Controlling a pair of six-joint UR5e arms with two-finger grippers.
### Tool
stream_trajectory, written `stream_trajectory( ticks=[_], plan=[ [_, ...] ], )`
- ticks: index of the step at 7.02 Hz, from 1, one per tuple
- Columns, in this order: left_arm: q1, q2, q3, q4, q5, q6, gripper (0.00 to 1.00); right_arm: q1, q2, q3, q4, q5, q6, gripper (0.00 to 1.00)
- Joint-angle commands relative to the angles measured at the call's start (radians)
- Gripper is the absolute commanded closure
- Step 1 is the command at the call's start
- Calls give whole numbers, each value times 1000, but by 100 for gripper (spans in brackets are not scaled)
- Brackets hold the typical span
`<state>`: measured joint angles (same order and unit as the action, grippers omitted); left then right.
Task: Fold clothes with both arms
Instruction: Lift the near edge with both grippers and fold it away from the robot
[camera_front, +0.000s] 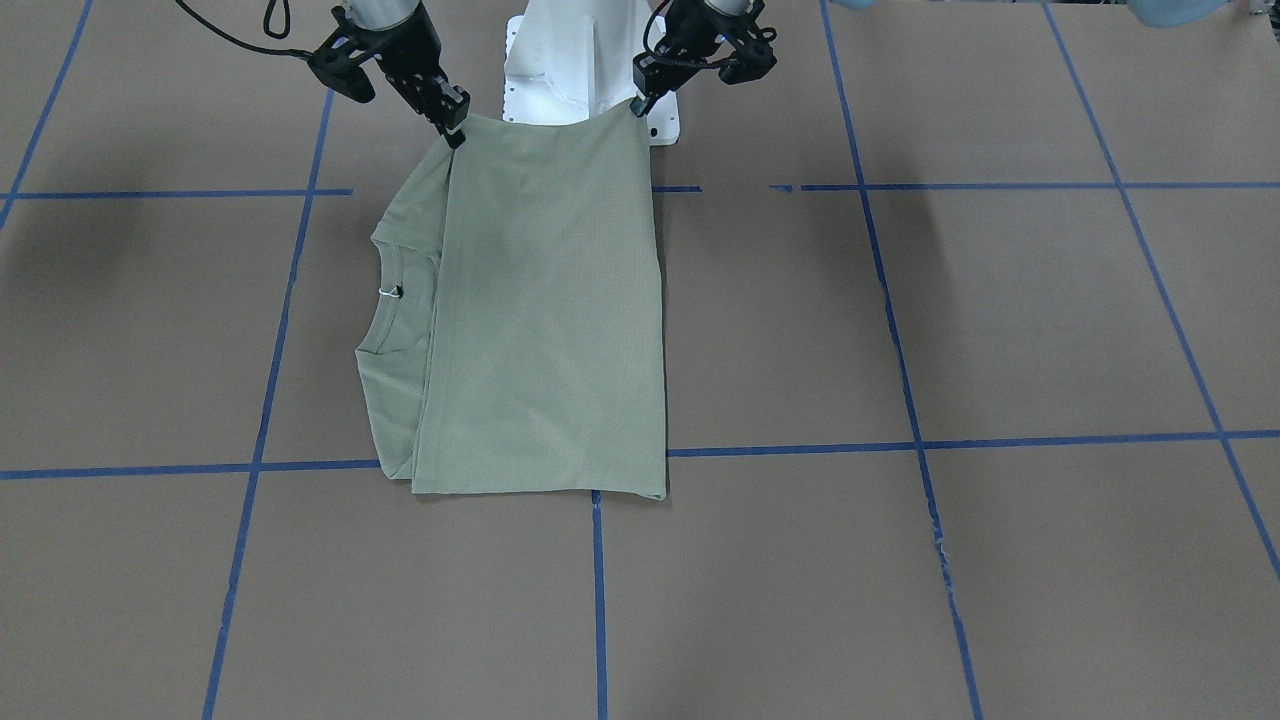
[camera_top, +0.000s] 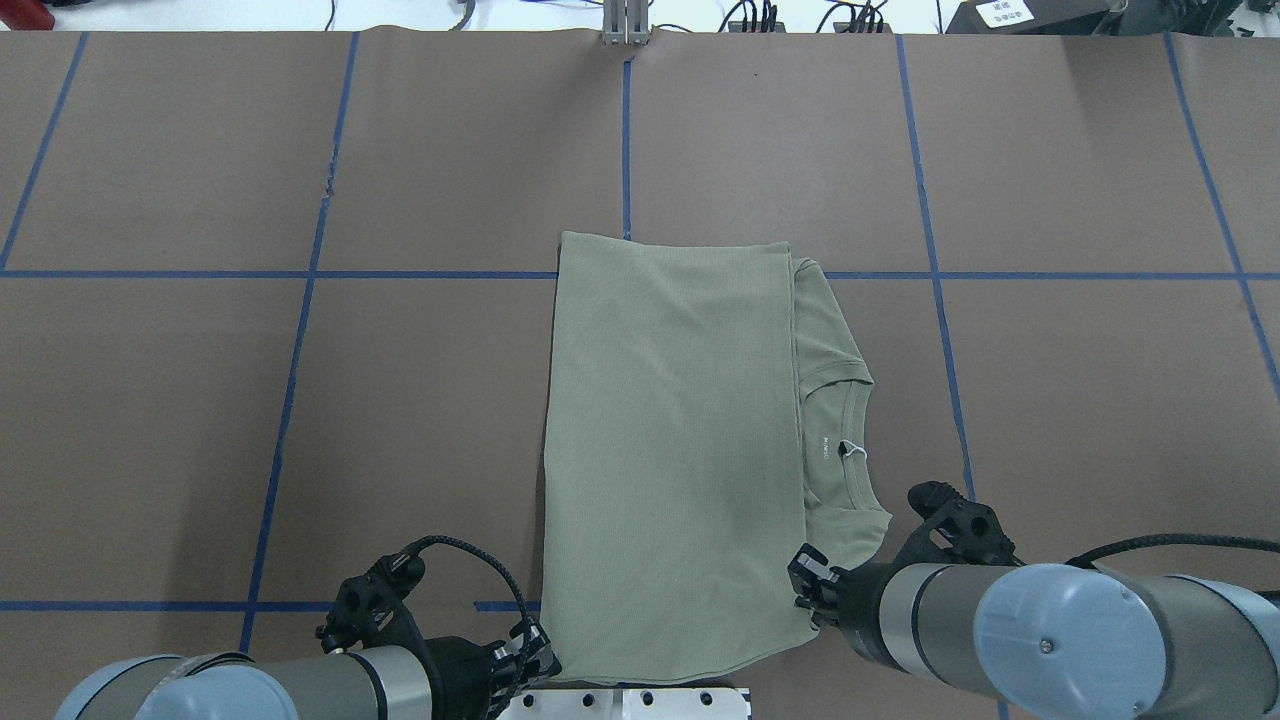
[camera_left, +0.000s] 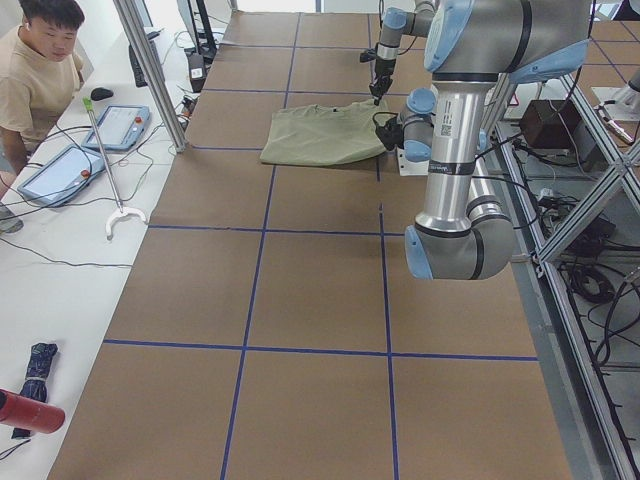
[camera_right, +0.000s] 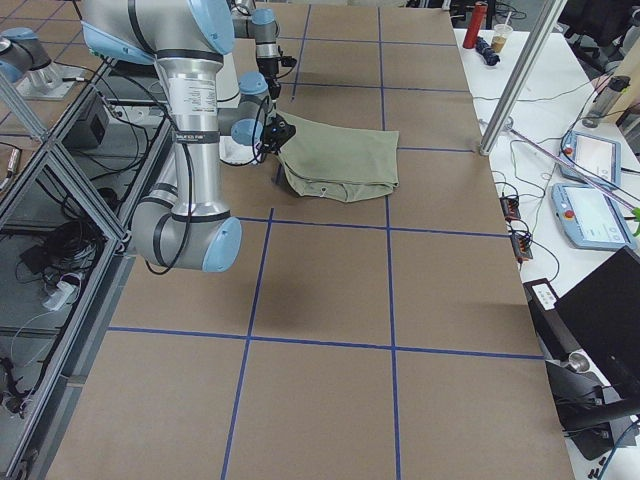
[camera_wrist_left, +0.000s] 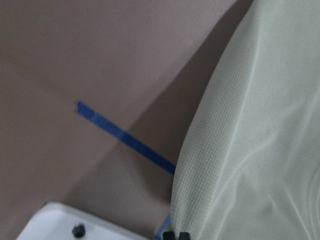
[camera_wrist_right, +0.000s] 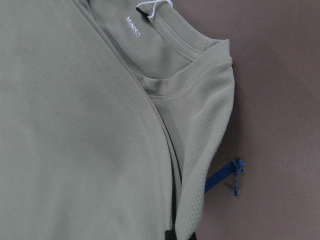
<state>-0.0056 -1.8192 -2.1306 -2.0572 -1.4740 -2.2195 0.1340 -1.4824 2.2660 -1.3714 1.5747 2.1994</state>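
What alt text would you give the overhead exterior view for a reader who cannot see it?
A pale sage-green knit shirt, folded into a tall rectangle, lies on a brown table with blue tape lines. The black left end effector and black right end effector pinch its two near corners. Its round ribbed collar shows at the right edge.

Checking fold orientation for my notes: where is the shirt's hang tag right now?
In the overhead view the hang tag lies at the collar, on the shirt's uncovered right-hand strip, a little beyond the right gripper.
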Motion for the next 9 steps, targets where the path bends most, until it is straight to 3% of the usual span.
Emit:
stream_trajectory(
  ticks=[1, 3, 5, 7, 9],
  plan=[
    [18, -9, -95, 104, 9, -31, 100, 27, -32, 73, 0, 5, -1, 100],
    [-101, -67, -107, 112, 0, 3, 100, 158, -7, 79, 0, 52, -7, 100],
    [-254, -171, -85, 193, -6, 189, 100, 344, 74, 11, 0, 209, -42, 100],
    [-419, -204, 44, 177, -81, 338, 100, 496, 302, -254, -37, 313, -115, 100],
    [-509, -268, 223, 101, -85, 405, 100, 562, 376, -424, -28, 320, -218, 100]
  ],
)
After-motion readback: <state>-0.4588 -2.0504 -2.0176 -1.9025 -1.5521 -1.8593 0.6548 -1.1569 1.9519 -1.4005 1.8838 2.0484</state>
